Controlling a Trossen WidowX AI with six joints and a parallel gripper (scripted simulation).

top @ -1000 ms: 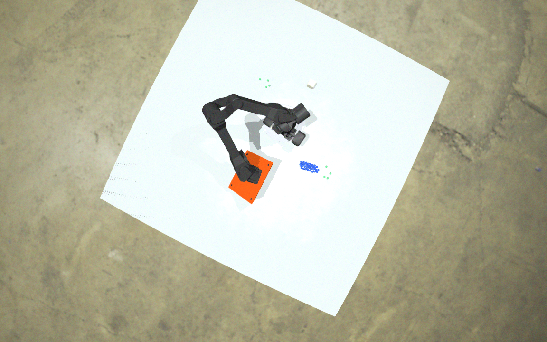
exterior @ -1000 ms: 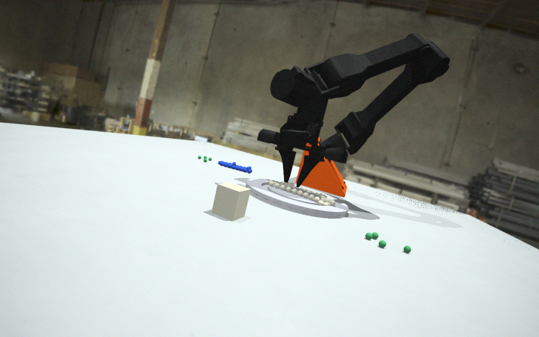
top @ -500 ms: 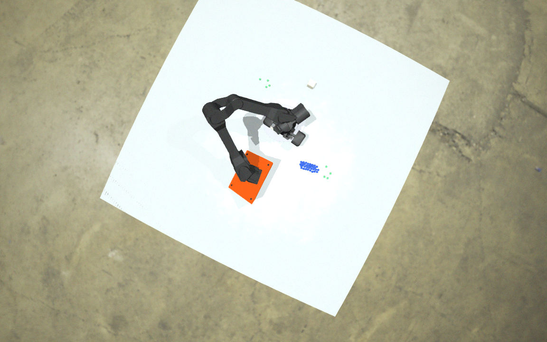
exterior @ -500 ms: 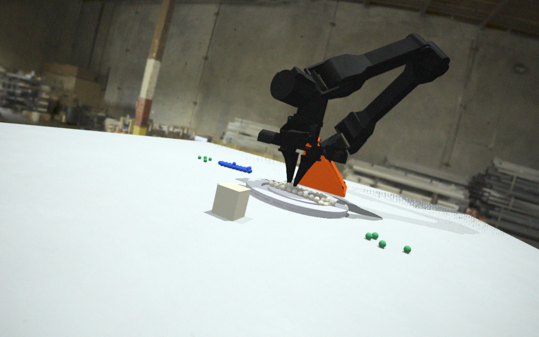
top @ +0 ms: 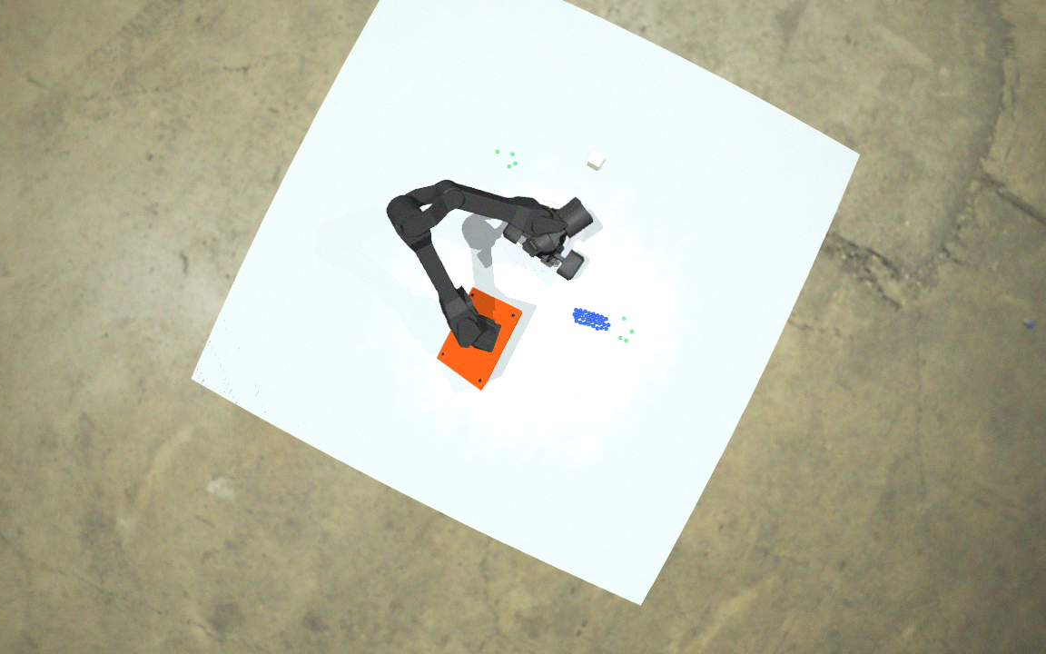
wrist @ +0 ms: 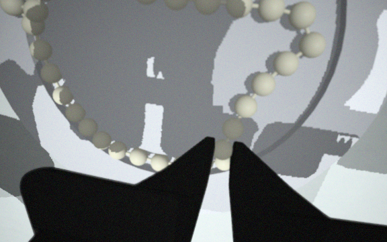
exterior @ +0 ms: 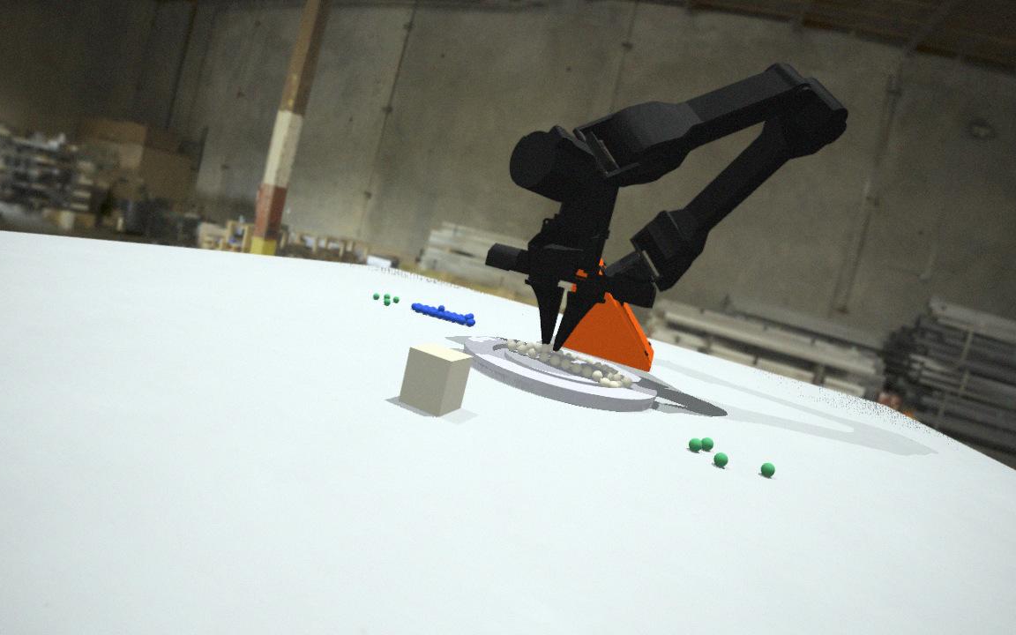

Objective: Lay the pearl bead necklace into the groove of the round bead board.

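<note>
The pearl bead necklace (exterior: 565, 365) (wrist: 263, 84) lies on the round bead board (exterior: 543, 386) (wrist: 356, 40). In the wrist view its beads follow the groove along the left and bottom. On the right they cut inward, leaving that stretch of groove bare; the top run crosses the middle. Several beads bunch at the upper left. My gripper (exterior: 551, 347) (wrist: 222, 147) is shut on a necklace bead at the lower right of the loop, low at the board. Its fingers hide some neighbouring beads. In the top view the arm covers much of the board and the necklace.
A cream block (top: 595, 162) (exterior: 432, 380) stands beside the board. Blue beads (top: 591, 319) (exterior: 444, 314) lie in a patch, with green beads (top: 631, 331) (exterior: 387, 297) beyond. More green beads (top: 512, 153) (exterior: 720, 459) lie on the other side. The arm stands on an orange base (top: 469, 365) (exterior: 610, 332).
</note>
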